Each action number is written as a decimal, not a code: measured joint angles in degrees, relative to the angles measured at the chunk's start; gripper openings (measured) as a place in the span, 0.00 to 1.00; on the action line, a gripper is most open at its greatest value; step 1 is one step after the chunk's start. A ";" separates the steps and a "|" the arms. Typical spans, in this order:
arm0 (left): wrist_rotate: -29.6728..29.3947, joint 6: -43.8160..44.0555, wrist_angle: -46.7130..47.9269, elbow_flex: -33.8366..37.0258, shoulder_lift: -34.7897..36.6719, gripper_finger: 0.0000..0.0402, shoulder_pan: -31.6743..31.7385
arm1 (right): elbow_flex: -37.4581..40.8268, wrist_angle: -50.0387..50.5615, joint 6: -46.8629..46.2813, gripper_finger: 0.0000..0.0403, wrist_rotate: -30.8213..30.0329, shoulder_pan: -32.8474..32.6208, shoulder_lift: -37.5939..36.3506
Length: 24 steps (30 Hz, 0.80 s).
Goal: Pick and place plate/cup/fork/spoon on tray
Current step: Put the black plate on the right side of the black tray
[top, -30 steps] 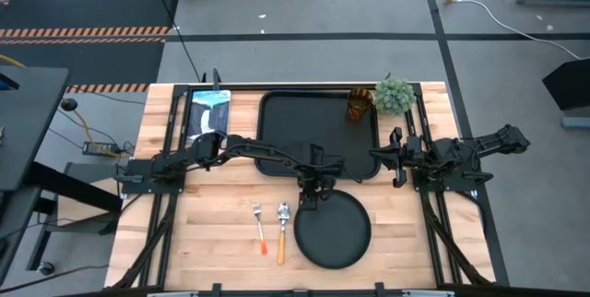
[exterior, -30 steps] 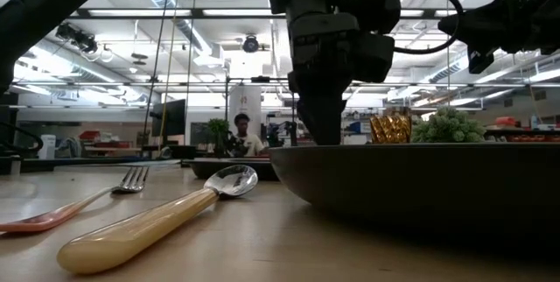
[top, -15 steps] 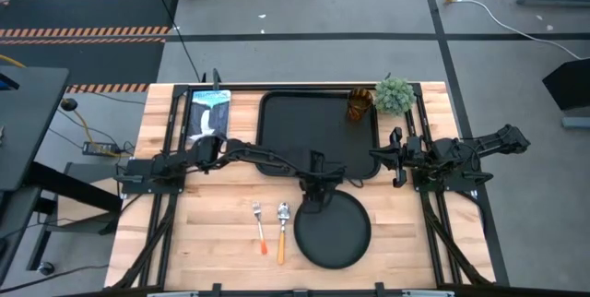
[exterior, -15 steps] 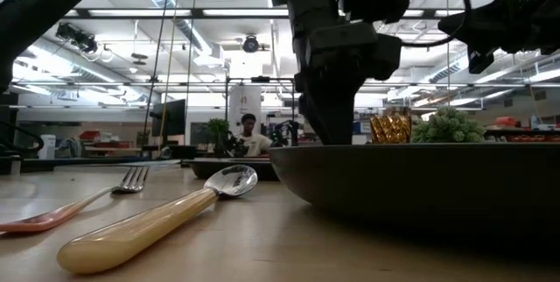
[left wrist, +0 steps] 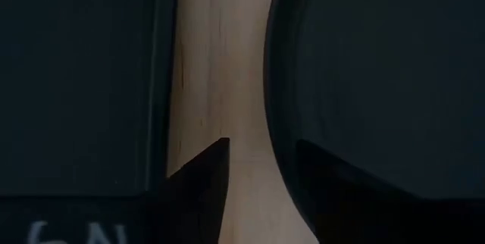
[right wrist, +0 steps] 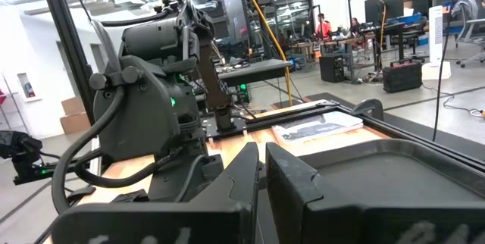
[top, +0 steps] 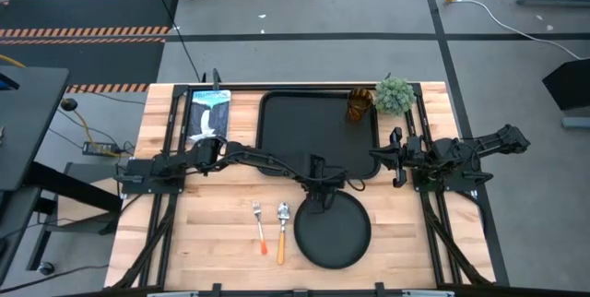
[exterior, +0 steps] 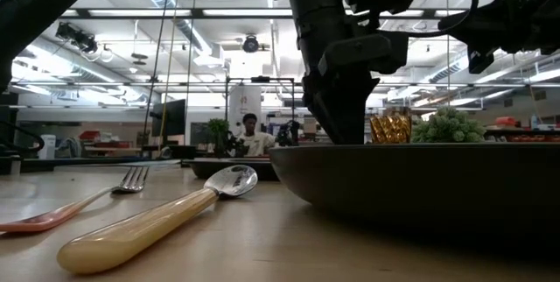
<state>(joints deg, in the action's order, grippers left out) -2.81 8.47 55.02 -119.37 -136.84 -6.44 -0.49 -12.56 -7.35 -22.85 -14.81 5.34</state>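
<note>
On the bench: one rectangular black tray, one round black plate, one amber cup, one fuzzy green plant ball, one fork, one spoon, and one printed booklet at the far left. Two robot arms reach in, each with one end effector: left end effector, right end effector. One person sits beyond.

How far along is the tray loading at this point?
Done: the cup sits in a corner of the tray. In hand: the left gripper, fingers open, is at the plate rim. Left: plate, fork and spoon lie on the table. Right gripper waits.
</note>
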 joint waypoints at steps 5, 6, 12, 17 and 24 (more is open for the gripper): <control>0.01 0.02 -0.21 0.00 0.00 0.29 -0.02 | 0.00 0.00 0.00 0.08 -0.02 -0.02 0.00; 0.00 0.02 -0.22 0.00 0.00 0.27 -0.02 | 0.00 0.00 0.00 0.08 -0.02 -0.02 0.00; 0.02 -0.04 -0.56 0.00 0.00 0.18 -0.02 | 0.00 0.01 0.00 0.08 -0.02 -0.02 0.00; 0.02 -0.14 -1.16 0.00 0.00 0.12 -0.01 | 0.00 0.01 0.00 0.08 -0.01 -0.01 0.00; -0.23 -1.81 -2.43 0.00 0.00 0.05 0.00 | 0.00 0.00 0.00 0.08 -0.02 -0.02 0.00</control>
<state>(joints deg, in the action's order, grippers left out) -3.04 6.66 52.59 -119.37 -136.84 -6.44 -0.49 -12.56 -7.35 -22.87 -14.83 5.34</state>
